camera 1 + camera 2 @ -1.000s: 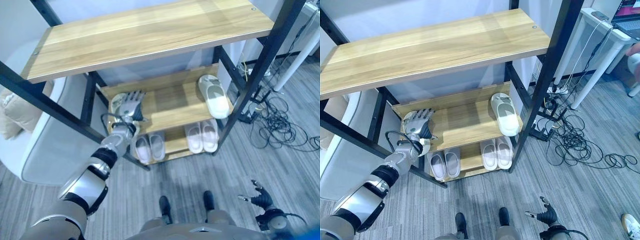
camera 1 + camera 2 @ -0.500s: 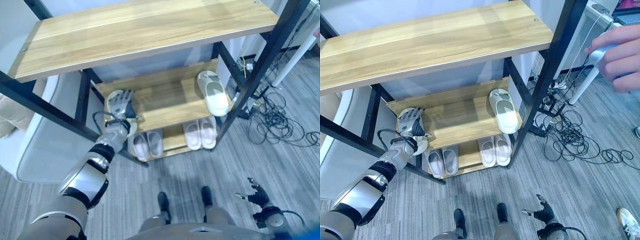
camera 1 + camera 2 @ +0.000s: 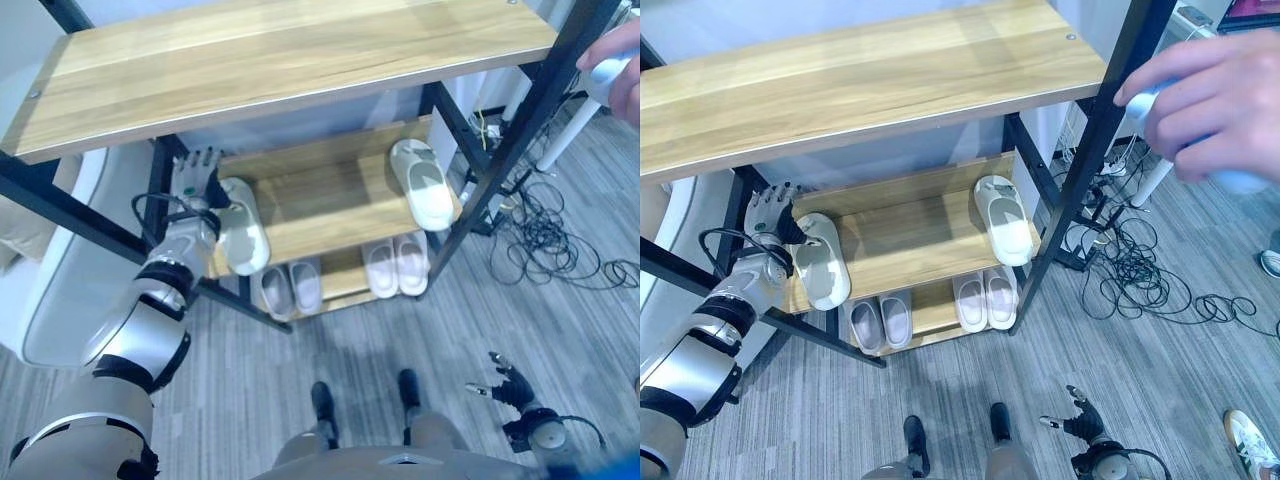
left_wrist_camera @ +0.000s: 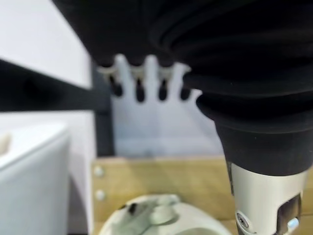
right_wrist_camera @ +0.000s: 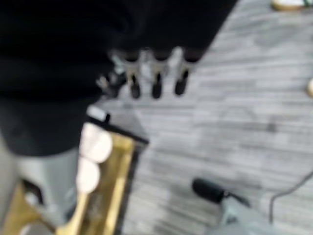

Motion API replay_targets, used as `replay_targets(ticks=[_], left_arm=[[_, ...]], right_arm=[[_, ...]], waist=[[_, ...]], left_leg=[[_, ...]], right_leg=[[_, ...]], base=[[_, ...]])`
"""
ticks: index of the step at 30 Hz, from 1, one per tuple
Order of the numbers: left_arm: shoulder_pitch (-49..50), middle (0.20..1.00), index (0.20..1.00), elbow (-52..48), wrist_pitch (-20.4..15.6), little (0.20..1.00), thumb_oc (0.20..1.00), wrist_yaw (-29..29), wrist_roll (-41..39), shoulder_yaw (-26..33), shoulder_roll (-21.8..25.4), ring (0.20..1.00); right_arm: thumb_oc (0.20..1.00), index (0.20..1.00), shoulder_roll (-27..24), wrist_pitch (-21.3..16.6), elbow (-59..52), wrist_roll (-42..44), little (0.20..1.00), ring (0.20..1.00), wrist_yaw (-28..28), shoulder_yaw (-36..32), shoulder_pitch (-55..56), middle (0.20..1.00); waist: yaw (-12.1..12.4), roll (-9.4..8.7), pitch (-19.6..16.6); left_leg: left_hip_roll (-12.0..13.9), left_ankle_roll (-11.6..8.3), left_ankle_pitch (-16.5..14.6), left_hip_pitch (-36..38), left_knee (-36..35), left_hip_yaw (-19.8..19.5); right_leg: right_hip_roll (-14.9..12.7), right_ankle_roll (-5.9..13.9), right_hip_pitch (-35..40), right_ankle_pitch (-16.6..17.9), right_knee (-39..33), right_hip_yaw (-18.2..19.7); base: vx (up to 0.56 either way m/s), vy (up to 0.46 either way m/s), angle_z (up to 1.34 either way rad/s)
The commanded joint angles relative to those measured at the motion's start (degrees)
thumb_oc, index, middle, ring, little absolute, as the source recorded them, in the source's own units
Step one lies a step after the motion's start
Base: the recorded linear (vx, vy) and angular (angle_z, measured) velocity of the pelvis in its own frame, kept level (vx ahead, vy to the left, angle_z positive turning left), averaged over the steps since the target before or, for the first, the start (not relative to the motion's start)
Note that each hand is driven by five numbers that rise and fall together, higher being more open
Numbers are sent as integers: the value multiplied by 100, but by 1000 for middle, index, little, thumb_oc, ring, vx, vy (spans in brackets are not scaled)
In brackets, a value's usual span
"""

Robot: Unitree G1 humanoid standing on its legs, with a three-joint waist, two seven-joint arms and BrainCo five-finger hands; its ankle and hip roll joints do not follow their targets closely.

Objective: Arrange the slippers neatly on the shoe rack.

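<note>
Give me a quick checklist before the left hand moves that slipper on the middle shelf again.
1. Left hand open, fingers straight: ok.
2. Left hand beside the left slipper, not gripping it: ok.
3. Left slipper fully on the middle shelf: not ok, its front end overhangs the edge.
4. Left slipper paired with the right slipper: not ok, they lie far apart.
5. Right hand low and away from the rack: ok.
6. Person's hand near the rack's upright: not ok.
</note>
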Motion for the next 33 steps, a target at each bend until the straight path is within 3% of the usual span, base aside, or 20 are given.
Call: replay_targets(ticks=[1,17,18,19,28,33], left_arm=[[-773,1000,1000,353,20,1000,1000,24,38,137,259,1000],[-1201,1000,1000,944,109,1000,1000,-133,-283,88,207,1000],[-1189,410,410,1021,103,410,410,-189,-346,105,155,410],[-1155,200,200,1113,93,200,200,-231,-460,172,72,200],[-1148,200,200,1098,-70,200,200,-293,-1039,360,-525,200],[-1162,200,200,449,-193,200,200,-210,-907,114,-949,200]], right_arm=[[1000,1000,-194,-213,-112,55,1000,1000,-3,141,-228,1000],[1000,1000,250,-90,372,-144,1000,1000,-300,745,-940,1000],[1000,1000,272,-87,376,-133,1000,1000,-302,772,-969,1000],[1000,1000,306,-80,399,-133,1000,1000,-310,820,-999,1000],[1000,1000,402,20,615,-121,1000,1000,-306,1032,-1203,1000],[1000,1000,361,61,637,-154,1000,1000,-365,985,-1245,1000]], waist=[[32,-165,231],[115,-369,493],[114,-382,499],[116,-386,505],[126,-386,542],[148,-312,610]], left_leg=[[-126,-212,-444,-39,61,-550],[-70,-199,-292,-505,61,-569],[-71,-198,-291,-518,61,-571],[-74,-195,-290,-523,61,-572],[-70,-181,-295,-518,61,-574],[-80,-179,-307,-469,61,-555]], right_leg=[[-398,487,-243,-128,168,-238],[-389,480,-705,-39,227,-224],[-394,478,-714,-35,222,-221],[-396,476,-726,-34,219,-220],[-388,444,-742,-57,246,-203],[-387,434,-712,-86,267,-178]], base=[[0,0,0],[-14,2,-1],[0,0,0],[0,0,0],[0,0,0],[0,0,0]])
